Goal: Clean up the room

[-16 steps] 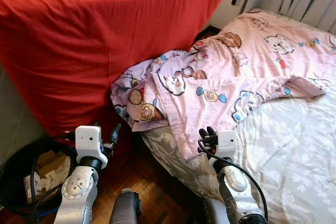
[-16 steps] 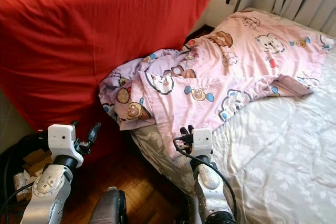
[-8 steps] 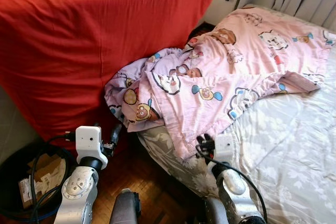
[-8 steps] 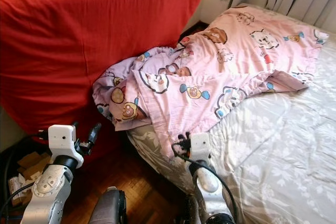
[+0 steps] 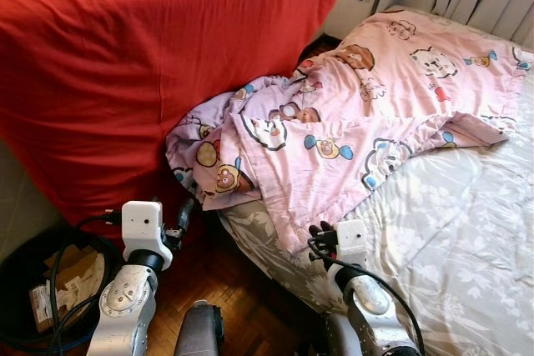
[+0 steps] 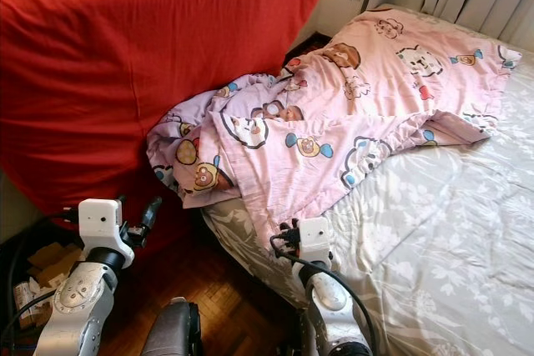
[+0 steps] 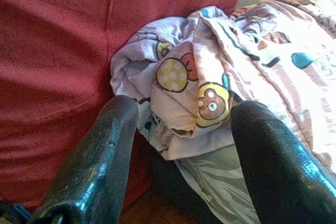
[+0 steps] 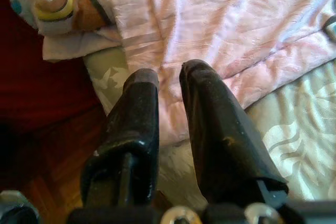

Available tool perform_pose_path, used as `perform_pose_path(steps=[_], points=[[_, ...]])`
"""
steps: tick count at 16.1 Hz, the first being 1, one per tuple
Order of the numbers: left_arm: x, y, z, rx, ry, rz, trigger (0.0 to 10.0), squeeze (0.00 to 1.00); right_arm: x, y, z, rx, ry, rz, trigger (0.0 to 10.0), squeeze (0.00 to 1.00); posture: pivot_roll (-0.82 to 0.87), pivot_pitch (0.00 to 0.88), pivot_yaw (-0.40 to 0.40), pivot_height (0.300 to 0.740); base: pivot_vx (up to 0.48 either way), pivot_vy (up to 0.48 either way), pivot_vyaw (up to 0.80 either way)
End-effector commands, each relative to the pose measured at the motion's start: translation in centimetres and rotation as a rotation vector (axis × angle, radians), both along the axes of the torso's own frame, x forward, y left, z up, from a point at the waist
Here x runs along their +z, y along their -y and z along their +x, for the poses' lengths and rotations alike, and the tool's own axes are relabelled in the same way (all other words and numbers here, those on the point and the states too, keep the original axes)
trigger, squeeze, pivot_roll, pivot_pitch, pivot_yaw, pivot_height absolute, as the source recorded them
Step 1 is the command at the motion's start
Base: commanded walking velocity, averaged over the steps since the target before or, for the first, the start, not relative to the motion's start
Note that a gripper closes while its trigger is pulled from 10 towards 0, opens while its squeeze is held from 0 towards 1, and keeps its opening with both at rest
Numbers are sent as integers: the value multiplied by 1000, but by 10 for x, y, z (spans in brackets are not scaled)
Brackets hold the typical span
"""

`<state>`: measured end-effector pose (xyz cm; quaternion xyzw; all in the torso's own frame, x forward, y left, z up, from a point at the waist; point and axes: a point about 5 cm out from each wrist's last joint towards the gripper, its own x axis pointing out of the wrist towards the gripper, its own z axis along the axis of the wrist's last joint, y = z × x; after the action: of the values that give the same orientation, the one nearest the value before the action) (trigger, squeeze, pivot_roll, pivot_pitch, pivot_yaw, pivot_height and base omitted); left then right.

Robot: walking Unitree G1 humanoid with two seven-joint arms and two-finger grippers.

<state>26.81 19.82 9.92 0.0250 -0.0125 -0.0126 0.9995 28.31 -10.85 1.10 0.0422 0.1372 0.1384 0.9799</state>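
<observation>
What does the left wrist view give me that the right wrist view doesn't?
Left wrist: the red cover beside the bunched end of the pink cartoon blanket, seen between the left gripper's wide-apart fingers. Right wrist: the right gripper, fingers nearly together, over the blanket's hanging edge, with wooden floor below. Both: the blanket and the grey leaf-print sheet.

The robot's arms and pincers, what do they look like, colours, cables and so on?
Both arms are silver metal with rounded joints. Each wrist carries a white boxy block. The left pincer and right pincer each have two long, glossy black fingers with rounded tips. Black cables loop beside each arm, one curving along the right forearm.
</observation>
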Motion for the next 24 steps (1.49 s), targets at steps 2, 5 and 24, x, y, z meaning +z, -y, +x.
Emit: perform_pose_path(steps=[2,5,24], points=[[2,2,-2,-15,-2,8,10000,0,-7,-5,-6,41,-31,-21,10000,0,135,174,-33,626,0,0,0],[2,2,-2,-14,-3,8,10000,0,-8,-6,-7,44,-34,-21,10000,0,136,175,-33,626,0,0,0],[2,4,-3,-17,-3,-2,10000,0,-11,-6,-6,28,-55,-27,10000,0,138,174,-30,626,0,0,0]])
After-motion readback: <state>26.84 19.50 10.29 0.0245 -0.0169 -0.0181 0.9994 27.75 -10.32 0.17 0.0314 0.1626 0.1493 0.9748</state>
